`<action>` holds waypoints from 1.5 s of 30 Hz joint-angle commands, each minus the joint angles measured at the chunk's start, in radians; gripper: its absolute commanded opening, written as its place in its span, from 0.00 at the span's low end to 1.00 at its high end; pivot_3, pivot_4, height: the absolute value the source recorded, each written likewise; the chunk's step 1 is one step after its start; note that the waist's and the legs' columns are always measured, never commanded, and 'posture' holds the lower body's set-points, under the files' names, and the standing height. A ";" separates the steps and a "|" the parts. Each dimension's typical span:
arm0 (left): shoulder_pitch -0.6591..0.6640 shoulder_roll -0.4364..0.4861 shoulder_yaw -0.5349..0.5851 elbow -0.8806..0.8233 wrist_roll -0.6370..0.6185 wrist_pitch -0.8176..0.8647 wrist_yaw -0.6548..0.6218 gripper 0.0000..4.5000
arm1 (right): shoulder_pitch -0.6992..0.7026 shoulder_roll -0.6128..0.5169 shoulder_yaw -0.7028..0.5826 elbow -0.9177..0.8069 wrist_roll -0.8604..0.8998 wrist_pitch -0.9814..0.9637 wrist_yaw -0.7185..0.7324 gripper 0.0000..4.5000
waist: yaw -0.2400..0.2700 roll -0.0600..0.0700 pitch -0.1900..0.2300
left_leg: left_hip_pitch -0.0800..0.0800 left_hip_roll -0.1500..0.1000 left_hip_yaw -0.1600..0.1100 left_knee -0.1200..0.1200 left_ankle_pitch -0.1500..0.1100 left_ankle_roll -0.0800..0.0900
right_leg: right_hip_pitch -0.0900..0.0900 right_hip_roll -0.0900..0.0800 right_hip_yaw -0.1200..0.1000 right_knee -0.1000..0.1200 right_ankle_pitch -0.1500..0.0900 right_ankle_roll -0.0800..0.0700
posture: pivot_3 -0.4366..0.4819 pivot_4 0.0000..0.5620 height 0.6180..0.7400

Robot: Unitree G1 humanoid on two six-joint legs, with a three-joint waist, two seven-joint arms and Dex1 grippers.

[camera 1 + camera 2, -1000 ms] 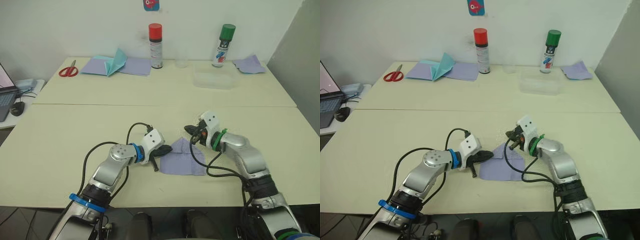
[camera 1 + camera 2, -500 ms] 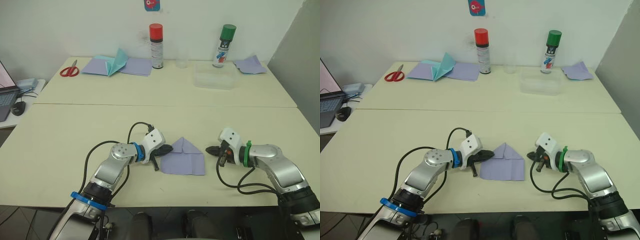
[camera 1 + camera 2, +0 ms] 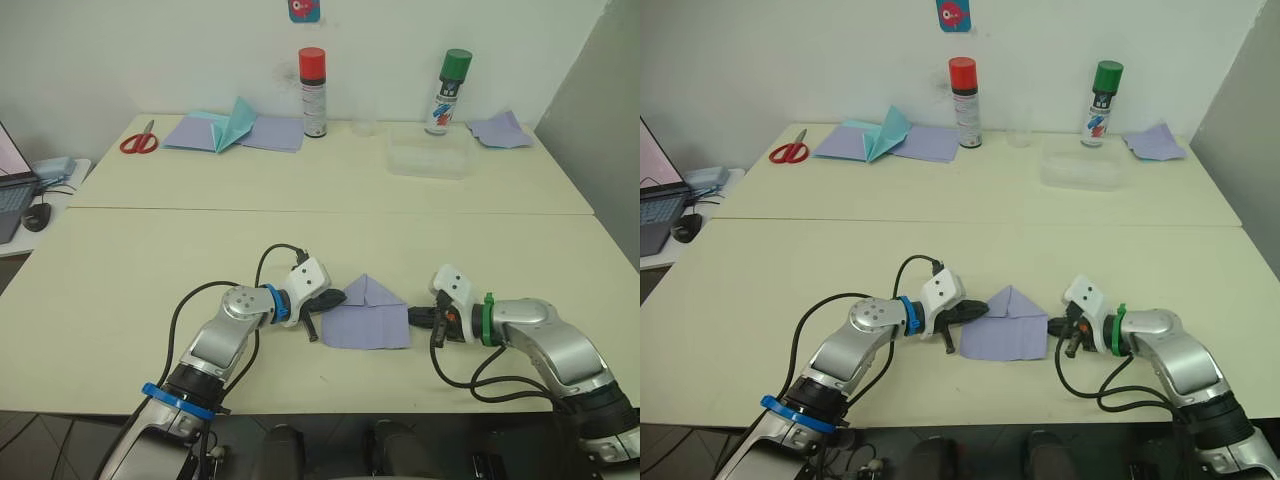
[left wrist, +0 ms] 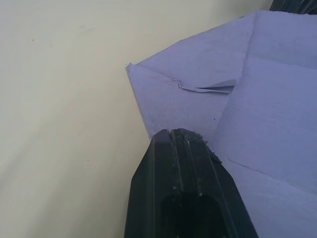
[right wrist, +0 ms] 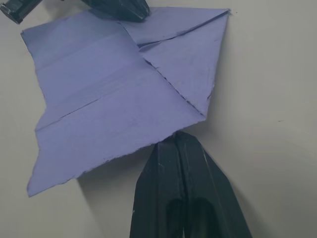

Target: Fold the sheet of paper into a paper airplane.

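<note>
Pressing down on the lavender sheet of paper [image 3: 367,320], the left gripper [image 3: 328,298] has its two black fingers clenched together, their tip resting on the sheet's edge at 9 o'clock of the paper; the left wrist view shows the closed fingers [image 4: 185,163] lying over the border where paper meets table. Opposite, the right gripper [image 3: 416,316] also has its fingers drawn tight together with nothing between them, the tip touching the paper's edge at 3 o'clock, just below the end of a diagonal flap. That sheet lies flat on the near cream table [image 3: 150,280], between the two grippers, with its two upper corners folded in to form a point aimed at 12 o'clock and a straight lower edge at 6 o'clock.

Well apart, on the far table at 12 o'clock, stand a red-capped spray can [image 3: 312,92] and a green-capped spray can [image 3: 447,90], with a clear plastic container [image 3: 429,157] in front of the green one. At 11 o'clock lie flat lavender sheets [image 3: 268,131], a teal folded paper [image 3: 232,123] and red-handled scissors [image 3: 138,140]. More lavender paper [image 3: 499,129] sits at 1 o'clock
</note>
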 commanded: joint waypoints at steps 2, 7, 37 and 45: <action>0.027 0.014 -0.035 0.047 0.046 0.015 -0.006 0.00 | -0.020 0.016 -0.040 -0.028 0.035 0.025 -0.019 0.00 | 0.000 0.000 0.000 | 0.000 0.000 0.000 0.000 0.000 0.000 | 0.000 0.000 0.000 0.000 0.000 0.000 | 0.48 0.27 1.00; 0.022 0.007 -0.037 0.053 0.048 0.011 -0.010 0.00 | -0.047 0.050 -0.061 -0.030 0.054 0.021 -0.051 0.00 | 0.000 0.000 0.000 | 0.000 0.000 0.000 0.000 0.000 0.000 | 0.000 0.000 0.000 0.000 0.000 0.000 | 0.48 0.27 1.00; 0.012 0.005 -0.019 0.063 0.052 0.018 -0.004 0.00 | -0.151 0.274 0.068 0.084 0.014 -0.016 -0.159 0.00 | 0.000 0.000 0.000 | -0.001 0.000 0.000 0.000 0.000 0.000 | 0.000 0.000 0.000 0.000 0.001 0.001 | 0.48 0.27 1.00; 0.041 0.064 0.040 -0.018 0.012 0.064 -0.027 0.00 | -0.154 0.277 0.106 0.138 -0.040 -0.062 -0.156 0.00 | -0.005 0.000 0.000 | -0.001 0.000 0.001 0.000 0.000 0.000 | -0.001 0.001 0.000 0.001 0.001 0.001 | 0.48 0.27 1.00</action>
